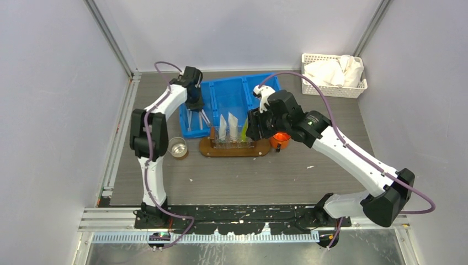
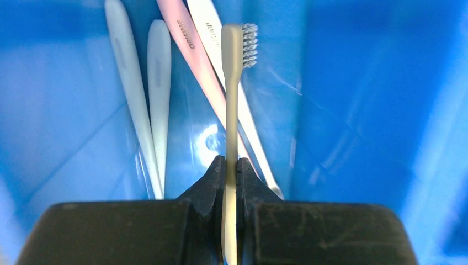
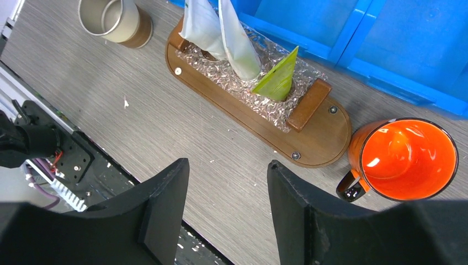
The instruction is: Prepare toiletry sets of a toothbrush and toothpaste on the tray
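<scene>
- One metal cup (image 1: 177,147) is standing on the table (image 1: 165,187) at the left, near the left end of the tray (image 3: 248,130).
- Farther back, the left gripper (image 2: 232,165) is reaching into the left compartment of the blue bin (image 1: 232,91), its jaws clenching the handle of a beige toothbrush (image 2: 232,99) whose bristles are facing right in the wrist view.
- Several other toothbrushes, white (image 2: 132,94) and pink (image 2: 193,61), are lying on the bin floor under it.
- The tray is lying on the table just in front of the bin, with bubble wrap (image 3: 248,88) sitting between two wooden blocks.
- Three toothpaste tubes are standing in that wrap: two white ones (image 3: 204,27) (image 3: 237,38) at the left and a yellow-green one (image 3: 278,80) at the right.
- The right gripper (image 3: 228,171) is hovering over the table near the tray's right end, its jaws spread apart and holding nothing.
- An orange mug (image 3: 405,160) is standing just beside the tray's right end.
- At the far right, a white basket (image 1: 334,88) is holding a white cloth (image 1: 334,69).
</scene>
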Robot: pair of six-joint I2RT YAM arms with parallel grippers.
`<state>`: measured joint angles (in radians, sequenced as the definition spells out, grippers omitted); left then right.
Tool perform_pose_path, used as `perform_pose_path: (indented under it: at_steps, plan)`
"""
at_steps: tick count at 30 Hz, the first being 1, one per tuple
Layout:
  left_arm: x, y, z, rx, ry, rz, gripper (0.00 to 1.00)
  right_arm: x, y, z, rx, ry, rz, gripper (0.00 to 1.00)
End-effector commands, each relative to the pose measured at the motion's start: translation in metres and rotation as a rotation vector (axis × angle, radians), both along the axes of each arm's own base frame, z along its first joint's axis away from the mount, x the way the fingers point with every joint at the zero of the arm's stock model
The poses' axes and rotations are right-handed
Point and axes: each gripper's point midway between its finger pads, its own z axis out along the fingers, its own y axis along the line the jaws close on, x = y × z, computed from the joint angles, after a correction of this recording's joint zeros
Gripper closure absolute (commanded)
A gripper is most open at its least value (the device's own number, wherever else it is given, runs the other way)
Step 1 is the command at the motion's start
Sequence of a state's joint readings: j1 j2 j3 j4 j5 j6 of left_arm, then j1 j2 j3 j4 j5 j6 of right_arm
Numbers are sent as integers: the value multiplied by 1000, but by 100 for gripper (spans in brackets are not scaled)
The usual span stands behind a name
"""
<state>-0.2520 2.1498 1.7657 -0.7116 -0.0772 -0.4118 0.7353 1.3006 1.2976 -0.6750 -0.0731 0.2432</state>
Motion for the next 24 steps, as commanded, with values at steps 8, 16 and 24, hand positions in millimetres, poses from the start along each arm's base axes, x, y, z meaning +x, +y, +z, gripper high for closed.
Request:
perform_pose_path:
  at_steps: [8, 16, 24]
  plan:
    - [-31, -28, 241, -399, -510, 28, 99, -6, -12, 34, 148, -103, -78, 38]
    - [-107, -72, 297, -804, -560, -152, 99, -10, -9, 60, 246, -155, -71, 37]
    - [-180, -115, 333, -1111, -611, -535, 99, -26, 7, 99, 360, -186, 50, 37]
